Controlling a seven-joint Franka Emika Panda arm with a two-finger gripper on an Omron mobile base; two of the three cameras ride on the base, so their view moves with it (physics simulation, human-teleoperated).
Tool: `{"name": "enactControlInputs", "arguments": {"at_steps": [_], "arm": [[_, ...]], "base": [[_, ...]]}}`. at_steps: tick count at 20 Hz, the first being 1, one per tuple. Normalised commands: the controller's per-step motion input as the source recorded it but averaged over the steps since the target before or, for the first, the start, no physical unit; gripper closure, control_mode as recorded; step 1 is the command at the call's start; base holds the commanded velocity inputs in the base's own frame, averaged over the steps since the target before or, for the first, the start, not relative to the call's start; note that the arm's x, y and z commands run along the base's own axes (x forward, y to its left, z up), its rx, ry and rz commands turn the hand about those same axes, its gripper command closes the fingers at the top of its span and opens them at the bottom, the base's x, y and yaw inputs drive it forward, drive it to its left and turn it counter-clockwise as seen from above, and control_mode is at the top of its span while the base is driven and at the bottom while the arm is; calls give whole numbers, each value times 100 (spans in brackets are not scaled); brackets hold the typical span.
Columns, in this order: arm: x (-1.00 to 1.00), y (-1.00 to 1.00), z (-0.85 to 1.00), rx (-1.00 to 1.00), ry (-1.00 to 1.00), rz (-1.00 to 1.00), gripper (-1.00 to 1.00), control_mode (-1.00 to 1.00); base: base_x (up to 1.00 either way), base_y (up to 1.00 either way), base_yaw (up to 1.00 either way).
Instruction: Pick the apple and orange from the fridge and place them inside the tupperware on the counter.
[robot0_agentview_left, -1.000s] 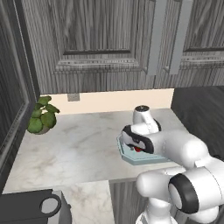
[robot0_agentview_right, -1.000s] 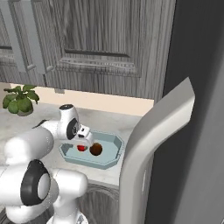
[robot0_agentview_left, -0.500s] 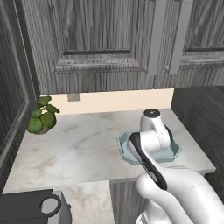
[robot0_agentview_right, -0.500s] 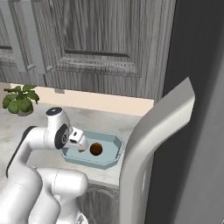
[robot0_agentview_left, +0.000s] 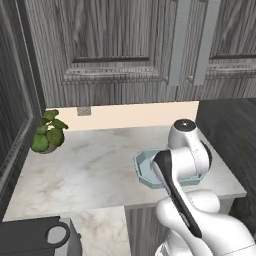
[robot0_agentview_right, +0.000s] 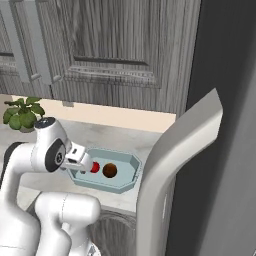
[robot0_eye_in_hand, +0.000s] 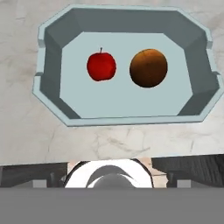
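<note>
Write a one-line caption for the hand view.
Apple and orange lie side by side, apart, inside the tupperware on the marbled counter.

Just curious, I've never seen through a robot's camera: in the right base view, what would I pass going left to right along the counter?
Potted plant → robot arm → apple → orange, both in the tupperware → open fridge door.

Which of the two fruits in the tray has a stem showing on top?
The small glossy dark red apple, with a thin stem. The brownish-orange orange beside it in the light blue-grey octagonal tupperware has none, and they do not touch.
</note>
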Motion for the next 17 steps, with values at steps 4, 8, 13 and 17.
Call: {"name": "enactControlInputs", "arguments": {"at_steps": [4,8,13,17], "arm": [[-67,0,47,0,-14,0,-100,-100],[-67,0,50,0,-18,0,-100,-100],[-63,0,50,0,-17,0,-100,-100],[-64,0,48,0,-23,0,-100,-100]], "base": [[0,0,0],[0,0,0],[0,0,0],[0,0,0]]}}
